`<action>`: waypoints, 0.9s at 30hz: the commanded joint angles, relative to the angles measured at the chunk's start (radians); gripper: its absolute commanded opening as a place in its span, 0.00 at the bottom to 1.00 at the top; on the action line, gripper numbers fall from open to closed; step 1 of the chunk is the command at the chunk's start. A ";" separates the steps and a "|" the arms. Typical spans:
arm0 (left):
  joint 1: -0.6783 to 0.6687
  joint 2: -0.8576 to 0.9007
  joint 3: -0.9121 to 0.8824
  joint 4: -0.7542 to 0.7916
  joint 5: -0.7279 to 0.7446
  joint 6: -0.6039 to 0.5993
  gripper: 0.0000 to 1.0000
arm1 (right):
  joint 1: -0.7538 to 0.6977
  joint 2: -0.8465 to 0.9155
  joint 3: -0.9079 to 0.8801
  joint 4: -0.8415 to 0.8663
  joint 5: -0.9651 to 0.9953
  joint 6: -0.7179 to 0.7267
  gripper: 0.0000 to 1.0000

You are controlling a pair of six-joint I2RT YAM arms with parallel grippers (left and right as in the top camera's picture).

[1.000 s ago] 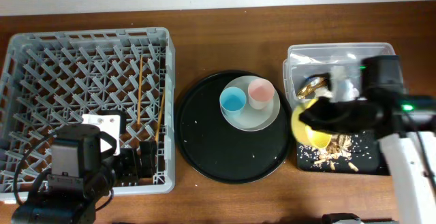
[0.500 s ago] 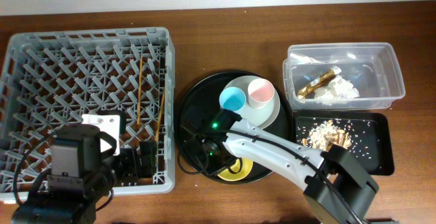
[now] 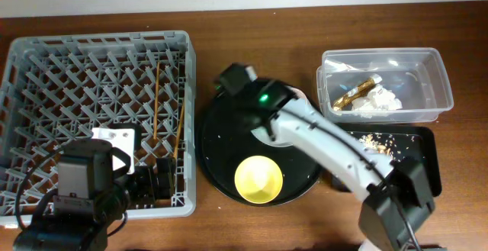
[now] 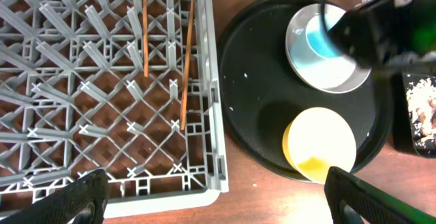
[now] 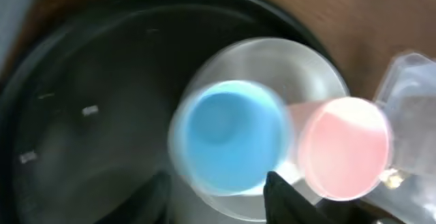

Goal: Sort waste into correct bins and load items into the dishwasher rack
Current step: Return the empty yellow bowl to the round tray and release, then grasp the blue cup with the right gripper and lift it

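The yellow bowl (image 3: 259, 180) stands upright and free at the front of the round black tray (image 3: 217, 144); it also shows in the left wrist view (image 4: 320, 142). My right gripper (image 5: 218, 200) is open and empty, just above the blue cup (image 5: 231, 132) and pink cup (image 5: 344, 146) on the pale plate (image 5: 238, 54). In the overhead view my right arm (image 3: 305, 129) hides them. Two chopsticks (image 3: 156, 98) lie in the grey rack (image 3: 46, 45). My left gripper (image 4: 218, 203) is open and empty at the rack's front edge.
The clear tub (image 3: 381, 53) at the right holds gold foil (image 3: 352, 96) and white tissue (image 3: 381, 100). The shallow black tray (image 3: 423, 140) in front of it holds beige scraps (image 3: 374, 140), partly under my right arm.
My right gripper carried the yellow bowl from over the black tray to the round tray, let it go there, and moved back over the cups. The left arm has not moved.
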 commanded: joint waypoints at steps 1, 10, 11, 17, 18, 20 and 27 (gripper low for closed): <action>0.000 -0.003 0.003 -0.001 -0.001 -0.008 0.99 | -0.099 -0.002 -0.043 0.054 -0.248 -0.118 0.42; 0.000 -0.003 0.003 -0.001 -0.001 -0.008 0.99 | -0.081 0.088 -0.073 0.096 -0.282 -0.147 0.36; 0.000 -0.003 0.003 -0.001 -0.001 -0.008 0.99 | -0.081 0.101 -0.075 0.098 -0.282 -0.147 0.36; 0.000 -0.003 0.003 -0.001 -0.001 -0.008 0.99 | -0.081 0.121 -0.072 0.087 -0.307 -0.135 0.04; 0.000 -0.003 0.003 -0.001 -0.001 -0.008 0.99 | -0.082 0.101 -0.064 0.071 -0.343 -0.135 0.04; 0.000 -0.003 0.003 -0.001 -0.001 -0.008 1.00 | -0.082 0.053 -0.009 0.040 -0.396 -0.136 0.04; 0.000 -0.003 0.003 -0.001 -0.001 -0.008 0.99 | -0.316 -0.271 0.179 -0.082 -1.140 -0.245 0.04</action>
